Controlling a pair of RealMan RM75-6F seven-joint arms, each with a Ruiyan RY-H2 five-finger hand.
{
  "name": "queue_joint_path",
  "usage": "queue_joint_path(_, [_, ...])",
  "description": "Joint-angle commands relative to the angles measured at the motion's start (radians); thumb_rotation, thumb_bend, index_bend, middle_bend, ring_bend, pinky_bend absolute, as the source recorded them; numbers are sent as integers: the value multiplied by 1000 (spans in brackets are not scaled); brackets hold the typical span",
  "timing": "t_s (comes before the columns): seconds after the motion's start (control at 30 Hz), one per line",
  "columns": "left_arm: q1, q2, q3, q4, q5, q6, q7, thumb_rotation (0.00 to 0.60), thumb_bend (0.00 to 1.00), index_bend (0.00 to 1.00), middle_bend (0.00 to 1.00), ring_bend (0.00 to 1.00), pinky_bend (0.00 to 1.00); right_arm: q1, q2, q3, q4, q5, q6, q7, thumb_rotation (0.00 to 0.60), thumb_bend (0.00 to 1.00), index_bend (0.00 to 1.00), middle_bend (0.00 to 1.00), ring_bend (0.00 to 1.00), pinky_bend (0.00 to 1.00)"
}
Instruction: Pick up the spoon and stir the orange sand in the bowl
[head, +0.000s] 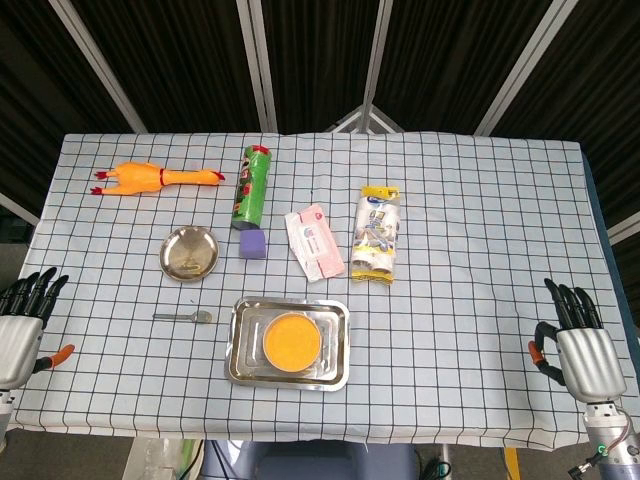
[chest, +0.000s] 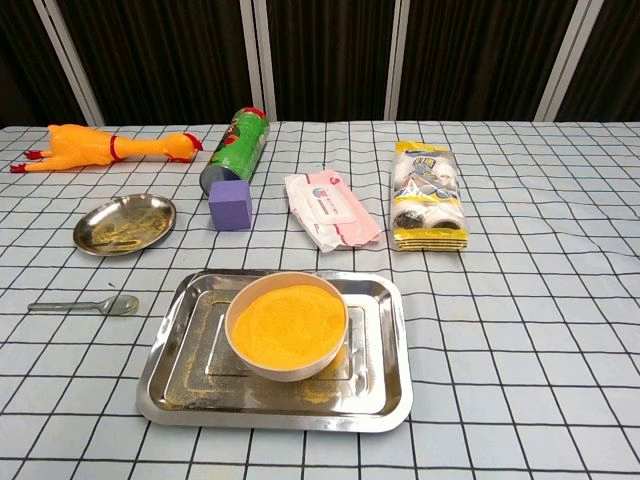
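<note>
Spoon (head: 184, 317): small clear-grey plastic one, flat on the checked tablecloth (head: 480, 300), just left of the steel tray (head: 243, 345) holding the white bowl of orange sand (head: 292, 341). Long axis runs left-right, bowl end toward the tray, handle pointing at the left side. Left hand (head: 22, 320) is at the left table edge, fingers apart, holding nothing, clearly the nearer one. Right hand (head: 580, 345) is at the far right edge, fingers also spread and empty. Left should reach rightward along the handle.
</note>
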Motion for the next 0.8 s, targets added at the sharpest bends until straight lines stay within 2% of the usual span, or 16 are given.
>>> queue_joint_path(0.03, [0,0,0,-1,-3,-1,0,600,110,0,0,29,66,0,1,0,-2,1,-1,1,600,428,0,0,0,0])
queue_joint_path(0.8, [-17,14,2,-60,-79,-88,48,600,117,21,0,29,67,3,7,-14,-21,0,-24,8,600,428,0,0,0,0])
